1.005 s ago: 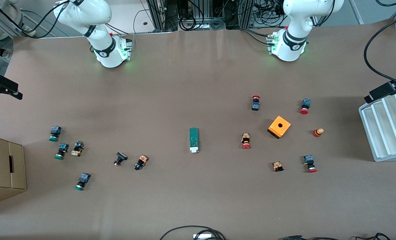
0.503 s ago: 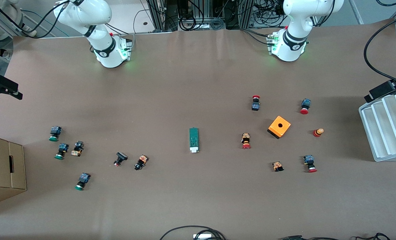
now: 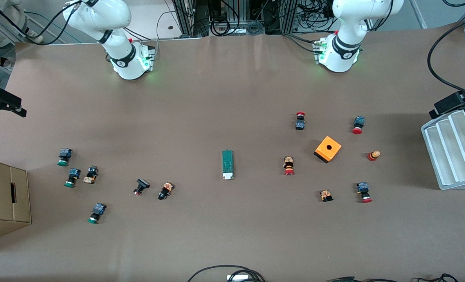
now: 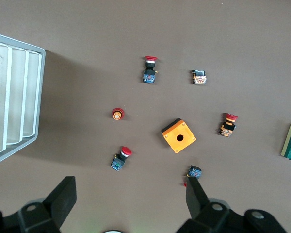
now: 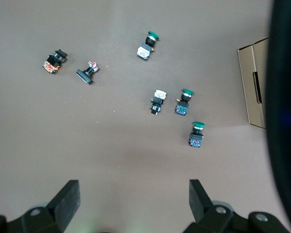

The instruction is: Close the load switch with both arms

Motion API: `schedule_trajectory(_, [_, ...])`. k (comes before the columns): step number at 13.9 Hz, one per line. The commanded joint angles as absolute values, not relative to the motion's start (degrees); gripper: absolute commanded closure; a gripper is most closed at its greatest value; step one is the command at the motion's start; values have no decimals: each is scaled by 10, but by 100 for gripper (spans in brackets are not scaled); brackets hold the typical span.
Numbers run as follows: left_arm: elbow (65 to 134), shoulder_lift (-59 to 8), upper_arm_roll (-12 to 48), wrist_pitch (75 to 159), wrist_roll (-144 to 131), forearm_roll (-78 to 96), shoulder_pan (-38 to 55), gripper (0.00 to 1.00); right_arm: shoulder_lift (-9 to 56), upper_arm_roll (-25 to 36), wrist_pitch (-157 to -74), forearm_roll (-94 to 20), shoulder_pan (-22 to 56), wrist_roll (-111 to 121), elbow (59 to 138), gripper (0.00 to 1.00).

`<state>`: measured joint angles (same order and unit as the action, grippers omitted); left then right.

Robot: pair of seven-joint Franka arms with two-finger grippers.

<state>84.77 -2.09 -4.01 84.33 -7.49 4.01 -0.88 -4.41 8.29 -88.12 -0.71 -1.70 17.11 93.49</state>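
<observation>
Nothing on the tabletop [image 3: 224,98] has shifted since a second ago, and both arms wait high above it. Your left hand [image 4: 128,199] hangs wide open and empty over the orange box [image 4: 178,135]; your right hand [image 5: 133,201] gapes empty over the green-capped buttons [image 5: 183,102]. You'll find the load switch [image 3: 227,165] mid-tabletop, between both button clusters. It looks light, rigid and prone to skidding: pin the green body, push the white block.

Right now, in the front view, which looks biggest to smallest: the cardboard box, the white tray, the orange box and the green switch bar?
1. White tray and cardboard box: both cut off by the edge, too close to rank.
2. Orange box.
3. Load switch, longer but narrower.
</observation>
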Motion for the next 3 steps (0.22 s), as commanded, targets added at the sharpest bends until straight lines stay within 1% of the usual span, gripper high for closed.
schedule_trajectory(1, [835, -23, -40, 830, -66, 33, -10, 0, -38, 84, -882, 11, -11, 175, 923, 0])
schedule_trajectory(3, [835, -22, -40, 830, -66, 33, -10, 0, -39, 84, -881, 11, -11, 175, 923, 0])
